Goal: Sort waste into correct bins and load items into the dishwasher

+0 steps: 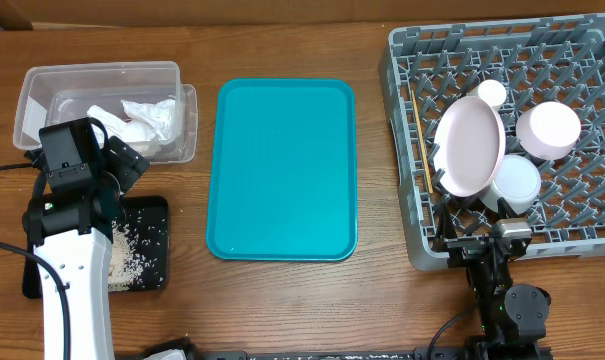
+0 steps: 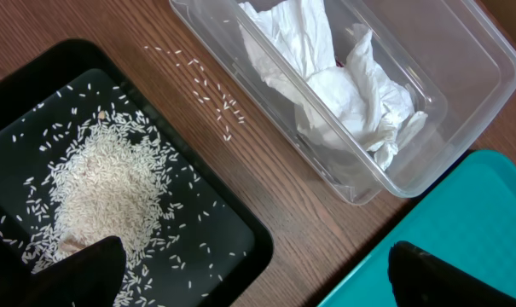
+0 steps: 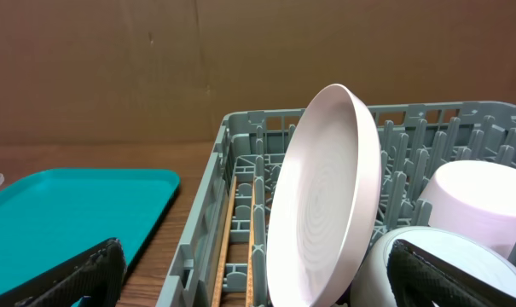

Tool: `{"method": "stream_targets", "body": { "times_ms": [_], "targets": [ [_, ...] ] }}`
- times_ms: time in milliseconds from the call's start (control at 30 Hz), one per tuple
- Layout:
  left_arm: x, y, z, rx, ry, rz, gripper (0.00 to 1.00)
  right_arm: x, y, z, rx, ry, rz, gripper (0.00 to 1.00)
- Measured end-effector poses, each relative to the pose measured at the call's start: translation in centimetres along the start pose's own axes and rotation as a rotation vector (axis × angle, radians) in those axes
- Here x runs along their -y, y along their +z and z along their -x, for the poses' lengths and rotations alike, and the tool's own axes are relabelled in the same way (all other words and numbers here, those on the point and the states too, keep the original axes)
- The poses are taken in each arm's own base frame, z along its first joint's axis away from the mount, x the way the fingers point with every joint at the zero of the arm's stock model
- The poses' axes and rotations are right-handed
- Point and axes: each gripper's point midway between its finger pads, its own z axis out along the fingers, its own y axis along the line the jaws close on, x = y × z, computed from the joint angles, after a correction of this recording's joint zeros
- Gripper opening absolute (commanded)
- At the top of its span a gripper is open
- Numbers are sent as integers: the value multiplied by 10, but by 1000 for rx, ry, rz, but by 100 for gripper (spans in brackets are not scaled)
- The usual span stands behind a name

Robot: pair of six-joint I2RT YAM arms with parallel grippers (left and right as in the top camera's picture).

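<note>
The clear tub at the back left holds crumpled white napkins. In front of it lies the black tray with a heap of rice; a few grains lie on the wood between the two. My left gripper hangs open and empty above the black tray's right corner. At the right, the grey dish rack holds a white plate on edge, a small cup, two pale bowls and chopsticks. At the rack's near edge my right gripper is open and empty.
A large teal serving tray lies in the middle of the wooden table, between the bins and the rack. The left arm stretches over the black tray's left side. The right arm's base sits in front of the rack.
</note>
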Motion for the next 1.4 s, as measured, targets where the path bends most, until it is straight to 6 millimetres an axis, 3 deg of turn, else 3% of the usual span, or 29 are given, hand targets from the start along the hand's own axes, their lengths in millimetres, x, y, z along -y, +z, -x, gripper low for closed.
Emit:
{"method": "stream_targets", "body": {
  "times_ms": [1067,1300,1400],
  "targets": [
    [0,0,0,0,0,0,100,0,0,0,0,-8,0,100],
    [-12,-1,-21,-87,18,44,100,0,0,0,0,-8,0,100],
    [-8,-1,-25,-109,20,23,100,0,0,0,0,-8,0,100]
  ]
}}
